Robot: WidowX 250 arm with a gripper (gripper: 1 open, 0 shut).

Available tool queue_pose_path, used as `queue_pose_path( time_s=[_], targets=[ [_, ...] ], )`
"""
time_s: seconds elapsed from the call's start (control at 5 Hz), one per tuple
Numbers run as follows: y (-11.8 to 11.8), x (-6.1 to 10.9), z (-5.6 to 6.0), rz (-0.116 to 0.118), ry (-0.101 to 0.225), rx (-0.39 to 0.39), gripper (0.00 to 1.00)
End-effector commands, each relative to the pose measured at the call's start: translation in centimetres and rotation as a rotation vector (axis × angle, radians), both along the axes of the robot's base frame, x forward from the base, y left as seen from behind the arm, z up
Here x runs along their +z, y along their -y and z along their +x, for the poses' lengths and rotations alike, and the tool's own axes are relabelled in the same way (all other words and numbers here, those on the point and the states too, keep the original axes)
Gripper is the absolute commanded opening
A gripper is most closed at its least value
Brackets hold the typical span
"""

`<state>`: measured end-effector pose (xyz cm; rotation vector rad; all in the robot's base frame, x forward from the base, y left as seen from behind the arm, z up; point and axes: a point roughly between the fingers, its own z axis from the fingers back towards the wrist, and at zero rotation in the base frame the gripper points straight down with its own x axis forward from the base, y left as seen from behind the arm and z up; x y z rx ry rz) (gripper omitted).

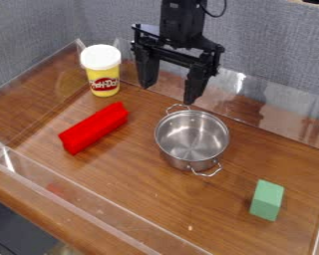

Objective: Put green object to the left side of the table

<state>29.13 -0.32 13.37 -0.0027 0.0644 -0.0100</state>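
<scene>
green object [266,199]: small matte block, upright on table [149,189] | pincer [173,82]: wide, empty

Gripper [171,82] pointing down, jaws wide, seemingly empty.

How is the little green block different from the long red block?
The small matte green rectangular block is short and stubby; the red rectangular block is much longer. The green block stands near the table's front right corner, right of the steel pot; the red block lies slantwise left of the pot. Both are plain blocks resting untouched on the wooden table.
</scene>
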Motion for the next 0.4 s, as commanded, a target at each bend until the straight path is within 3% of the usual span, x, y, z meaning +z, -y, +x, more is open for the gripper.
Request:
queue_pose_path(
  time_s=[0.0,0.2],
  targets=[
    [0.39,-0.69,-0.1,-0.002,-0.015,-0.008,1.0],
    [0.96,-1.44,-0.2,-0.005,-0.028,-0.02,1.0]
  ],
)
